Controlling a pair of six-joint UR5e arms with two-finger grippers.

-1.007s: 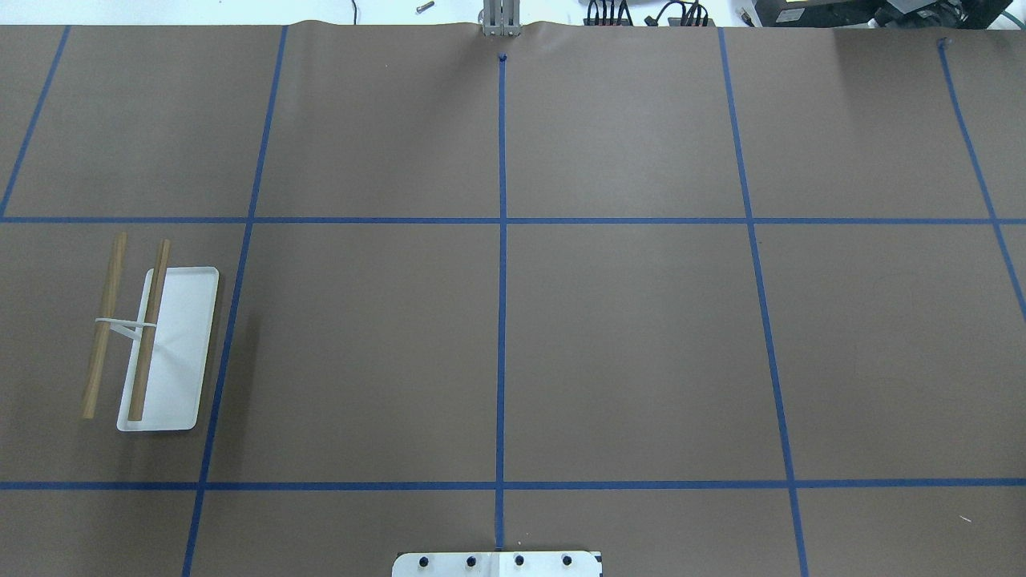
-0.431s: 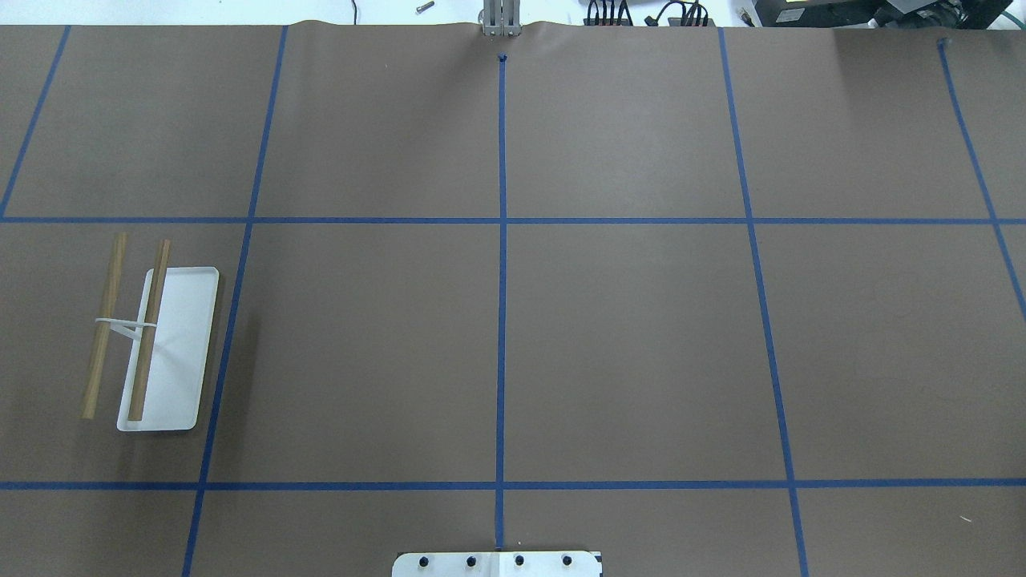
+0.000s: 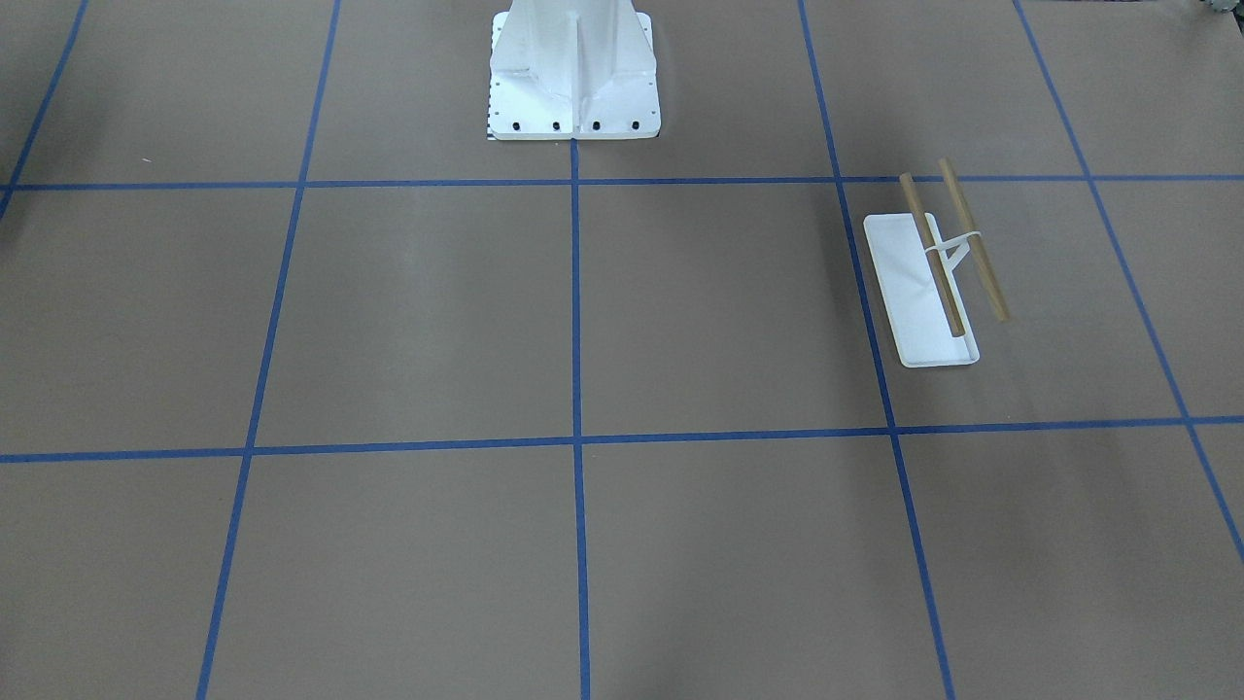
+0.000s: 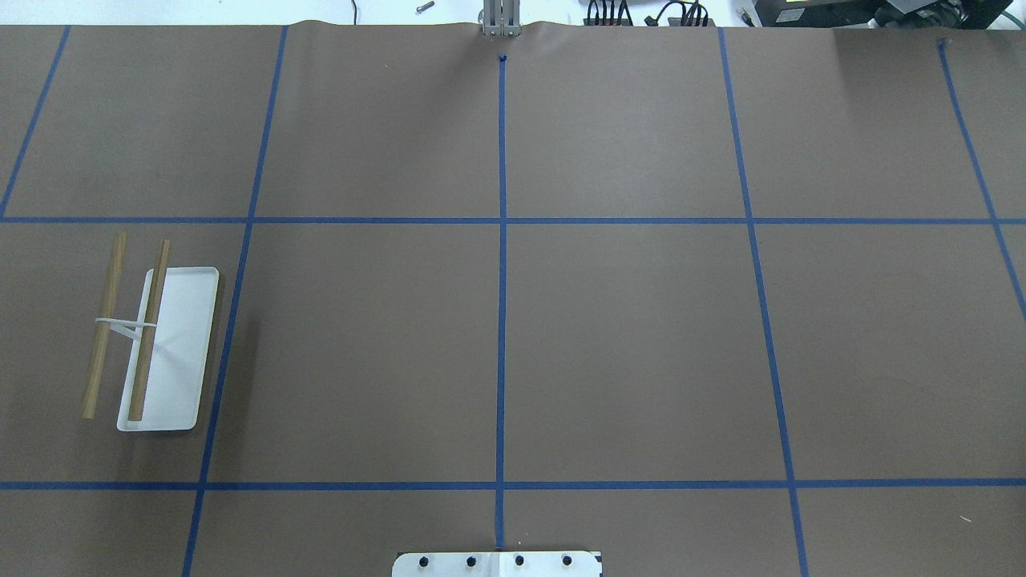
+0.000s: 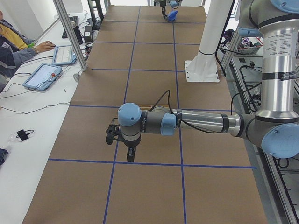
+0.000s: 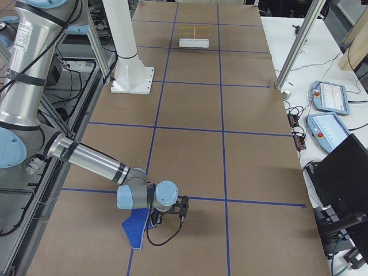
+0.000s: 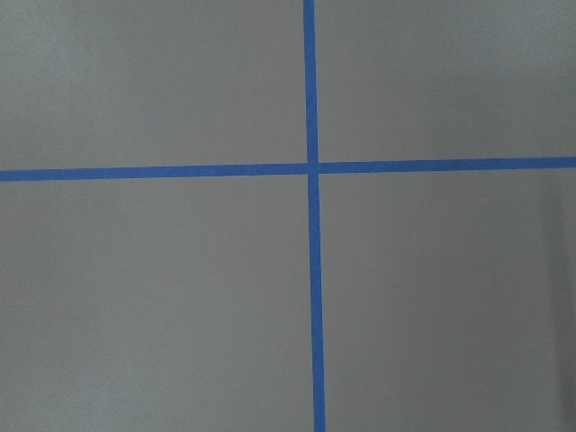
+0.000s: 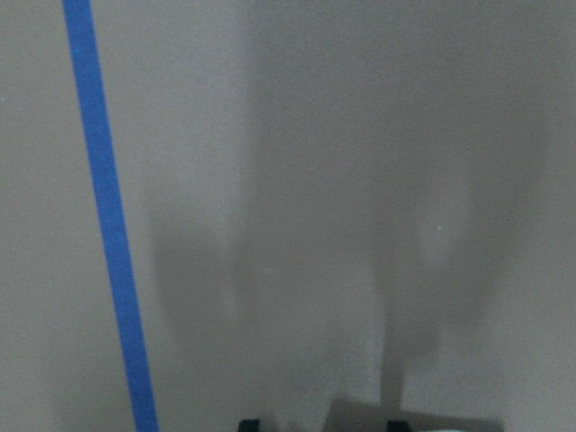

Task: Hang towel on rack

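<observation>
The rack (image 4: 152, 344), a white flat base with two tan dowels, stands bare at the table's left side; it also shows in the front-facing view (image 3: 933, 282) and far off in the exterior right view (image 6: 194, 35). The deep-blue towel (image 6: 137, 230) hangs at my right gripper (image 6: 154, 221) above the table's right end, and shows far off in the exterior left view (image 5: 172, 15). I cannot tell whether the right gripper is shut on it. My left gripper (image 5: 131, 157) points down above a tape crossing near the rack; I cannot tell its state.
The large white bolted pedestal (image 3: 573, 68) stands at the robot's side of the table. Blue tape lines (image 4: 502, 320) divide the brown table cover into squares. An operator and tablets (image 5: 44, 74) are beside the far table edge.
</observation>
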